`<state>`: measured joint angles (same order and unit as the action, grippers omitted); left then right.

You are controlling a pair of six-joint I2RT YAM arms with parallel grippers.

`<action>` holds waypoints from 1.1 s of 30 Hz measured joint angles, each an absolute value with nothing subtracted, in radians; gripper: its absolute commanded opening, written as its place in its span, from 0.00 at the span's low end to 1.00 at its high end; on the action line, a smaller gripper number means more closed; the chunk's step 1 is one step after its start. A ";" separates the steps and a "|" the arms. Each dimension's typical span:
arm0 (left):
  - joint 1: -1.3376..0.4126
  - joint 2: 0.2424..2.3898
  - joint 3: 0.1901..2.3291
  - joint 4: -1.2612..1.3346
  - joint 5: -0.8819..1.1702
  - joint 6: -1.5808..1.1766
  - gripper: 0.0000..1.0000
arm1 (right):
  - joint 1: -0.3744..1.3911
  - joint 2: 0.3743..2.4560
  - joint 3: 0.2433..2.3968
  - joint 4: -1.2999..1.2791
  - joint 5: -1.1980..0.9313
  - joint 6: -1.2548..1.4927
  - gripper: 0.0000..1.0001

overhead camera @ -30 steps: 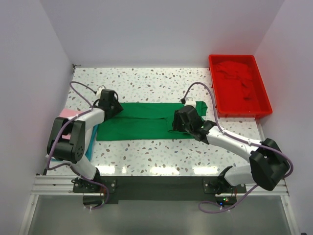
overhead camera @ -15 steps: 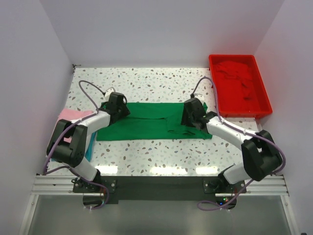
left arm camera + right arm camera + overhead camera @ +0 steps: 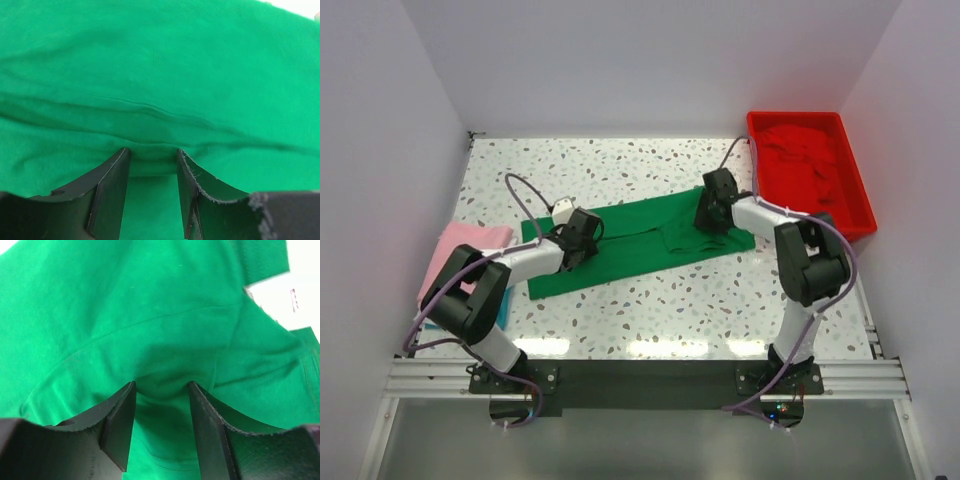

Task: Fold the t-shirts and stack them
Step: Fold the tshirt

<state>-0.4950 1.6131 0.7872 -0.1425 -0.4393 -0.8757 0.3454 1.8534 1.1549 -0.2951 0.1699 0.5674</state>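
Pulling unevenly could have slid the green t-shirt point(image 3: 635, 243) out and rumpled it on the counter point(image 3: 620, 170), since each gripper only pressed on the cloth. My left fingers point(image 3: 588, 233), well left of the red tray point(image 3: 753, 160), were half closed, pressing on the cloth; my right fingers point(image 3: 712, 214), just beside that tray, pressed on it the same way.

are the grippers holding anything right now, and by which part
Neither holds anything: the left gripper presses on the green t-shirt near its left end, the right gripper near its right end.
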 measured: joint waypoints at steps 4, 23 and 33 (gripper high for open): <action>-0.554 1.616 0.788 -0.155 -0.469 -0.932 0.47 | 0.324 2.032 1.416 -0.354 0.168 0.502 0.56; -0.751 1.599 1.049 -0.317 -0.473 -0.860 0.56 | 0.309 2.276 2.004 -0.588 0.188 0.301 0.85; -0.721 1.737 1.102 -0.430 -0.538 -0.711 0.40 | 0.309 2.186 1.848 -0.559 0.137 0.386 0.41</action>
